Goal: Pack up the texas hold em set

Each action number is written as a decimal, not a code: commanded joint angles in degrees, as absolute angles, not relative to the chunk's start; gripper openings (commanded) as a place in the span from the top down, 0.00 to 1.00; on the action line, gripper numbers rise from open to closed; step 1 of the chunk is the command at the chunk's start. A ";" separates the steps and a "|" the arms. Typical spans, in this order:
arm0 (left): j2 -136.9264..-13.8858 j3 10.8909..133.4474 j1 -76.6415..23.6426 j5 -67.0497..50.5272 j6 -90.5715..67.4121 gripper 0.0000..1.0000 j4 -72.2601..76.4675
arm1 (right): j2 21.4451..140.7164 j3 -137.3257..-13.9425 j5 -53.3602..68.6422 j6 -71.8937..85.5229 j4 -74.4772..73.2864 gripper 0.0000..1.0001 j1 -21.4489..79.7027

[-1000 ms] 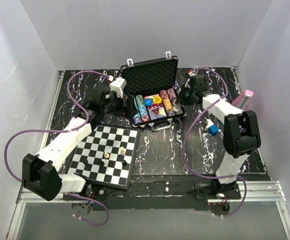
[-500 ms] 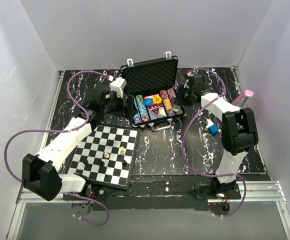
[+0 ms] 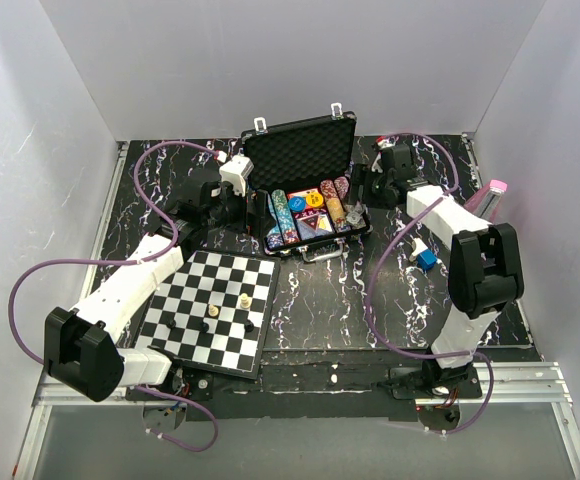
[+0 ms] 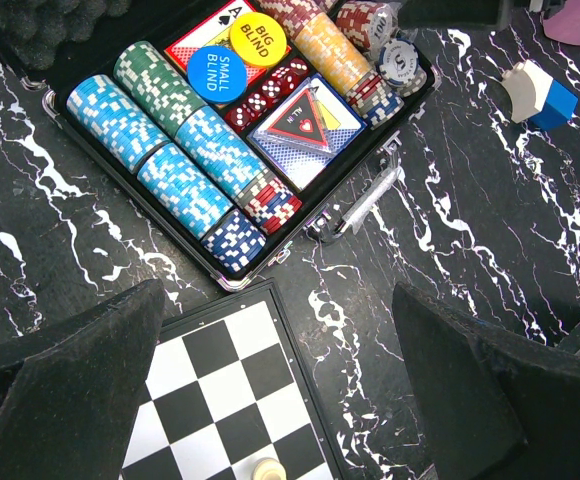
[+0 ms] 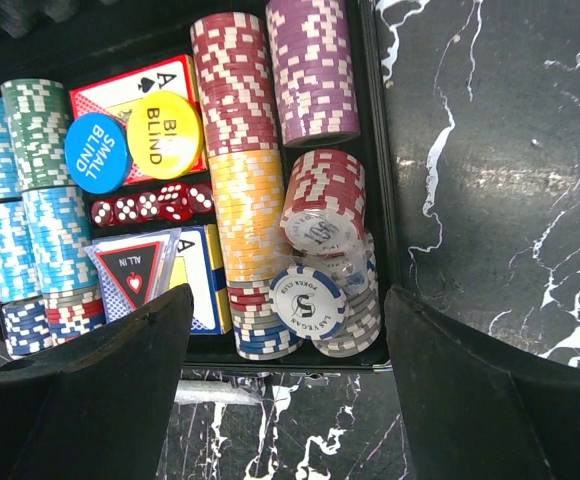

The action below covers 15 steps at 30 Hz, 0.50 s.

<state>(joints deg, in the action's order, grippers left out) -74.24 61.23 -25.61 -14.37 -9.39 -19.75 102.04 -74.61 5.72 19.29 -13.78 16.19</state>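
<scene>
The black briefcase of the texas hold em set lies open at the back of the table. Its foam tray holds rows of poker chips, a card deck, red dice and two round blind buttons. My right gripper stands open just above the case's right end, nothing between its fingers. Below it, a blue-and-white chip and a short stack of red chips lie loose and tilted on the rows. My left gripper is open over the chessboard corner, left of the case.
A chessboard with a few pieces lies in front of the left arm, close to the case's front corner. A small blue-and-white block sits right of the case, and a pink metronome stands by the right wall.
My right gripper has gone from shut to open at the case's right end and shifted slightly toward the back. The left arm has not moved.
</scene>
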 commanded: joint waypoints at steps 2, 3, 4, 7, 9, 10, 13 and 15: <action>-72.25 62.14 -25.22 -14.15 -8.70 0.02 -20.21 | 97.21 -75.76 3.34 17.93 -14.85 0.16 16.08; -72.25 62.23 -25.22 -14.15 -8.70 0.02 -20.21 | 96.86 -75.85 3.17 18.02 -15.20 0.16 16.08; -72.25 62.14 -25.22 -14.06 -8.70 0.02 -20.21 | 96.42 -75.76 2.64 18.19 -15.99 0.16 16.08; -72.07 62.23 -25.22 -13.62 -8.35 0.02 -20.21 | 93.62 -73.93 0.27 19.59 -16.88 0.16 16.00; -71.63 62.05 -25.22 -13.19 -8.09 0.02 -20.21 | 90.63 -71.12 -4.12 20.82 -16.18 0.16 15.91; -71.28 61.96 -25.22 -12.92 -8.00 0.02 -20.21 | 88.53 -69.02 -4.65 21.18 -15.39 0.16 15.82; -70.40 61.70 -25.22 -12.31 -7.56 0.02 -19.69 | 81.85 -62.60 -5.62 22.50 -12.40 0.14 15.56; -69.88 61.70 -25.22 -11.78 -7.38 0.02 -19.25 | 78.50 -59.08 -5.97 22.24 -11.25 0.13 15.21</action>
